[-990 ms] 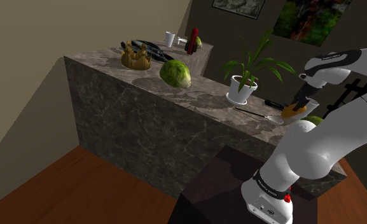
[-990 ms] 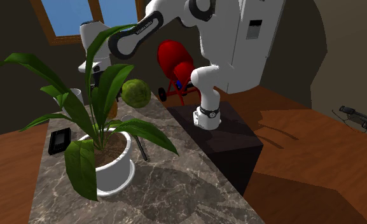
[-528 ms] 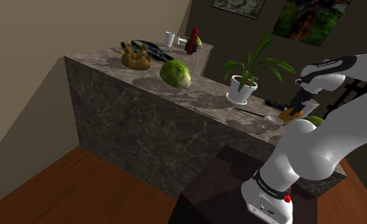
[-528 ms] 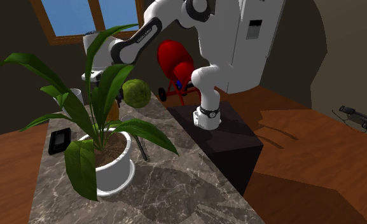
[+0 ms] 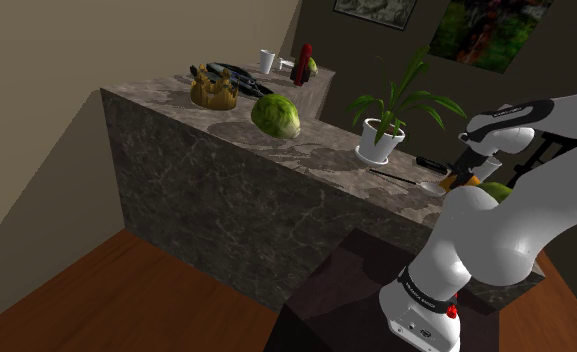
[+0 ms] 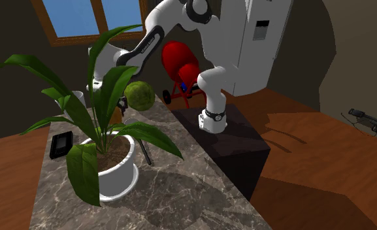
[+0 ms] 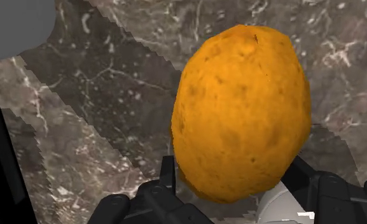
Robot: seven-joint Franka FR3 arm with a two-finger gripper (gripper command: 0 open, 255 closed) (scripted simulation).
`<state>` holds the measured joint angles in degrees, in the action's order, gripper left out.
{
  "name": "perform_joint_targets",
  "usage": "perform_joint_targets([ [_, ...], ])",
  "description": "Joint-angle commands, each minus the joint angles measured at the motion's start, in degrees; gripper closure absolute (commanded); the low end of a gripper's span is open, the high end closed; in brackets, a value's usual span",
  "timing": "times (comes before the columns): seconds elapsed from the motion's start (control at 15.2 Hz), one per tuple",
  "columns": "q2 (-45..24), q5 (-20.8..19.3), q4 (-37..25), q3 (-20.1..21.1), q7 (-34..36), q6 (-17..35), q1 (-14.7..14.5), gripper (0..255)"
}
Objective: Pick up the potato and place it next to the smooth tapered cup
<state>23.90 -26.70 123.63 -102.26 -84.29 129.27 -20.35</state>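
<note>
Potato [image 7: 242, 111], orange-brown and egg-shaped, is clasped by the black gripper [image 7: 234, 181]. The two fingers press its flanks near the rounder end and stand about as far apart as the potato is thick. Its long axis lies crosswise to the line between the fingers, leaning a little.

It hangs low over the marble countertop [image 5: 306, 150], at the counter's near end on the shoulder view's right. Whether it touches the stone cannot be told. Bare veined marble lies under it, and a plain grey cup [image 7: 15, 27] stands near, apart from it.

A round green ball [image 6: 141, 95] sits close by, near the counter edge that faces the stand [image 5: 341, 290]. Farther along the counter lie a thin utensil [image 5: 391, 177] and a flat black device [image 6: 63, 144]. Beyond them stands a potted plant [image 5: 381, 140], whose long leaves arch in front of the arm in the second exterior view. To the shoulder view's left of the plant, open marble runs to a green lump [image 5: 276, 115].

Lettering on the dark band [image 5: 423, 290] at the arm's base is too small to read.
</note>
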Motion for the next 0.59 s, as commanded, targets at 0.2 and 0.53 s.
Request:
perform_joint_targets([
  [0.2,0.28,-0.31,0.82,-0.59,0.3,0.37,-0.51,255],
  [0.53,0.33,-0.35,0.78,-0.66,0.27,0.36,-0.54,0],
])
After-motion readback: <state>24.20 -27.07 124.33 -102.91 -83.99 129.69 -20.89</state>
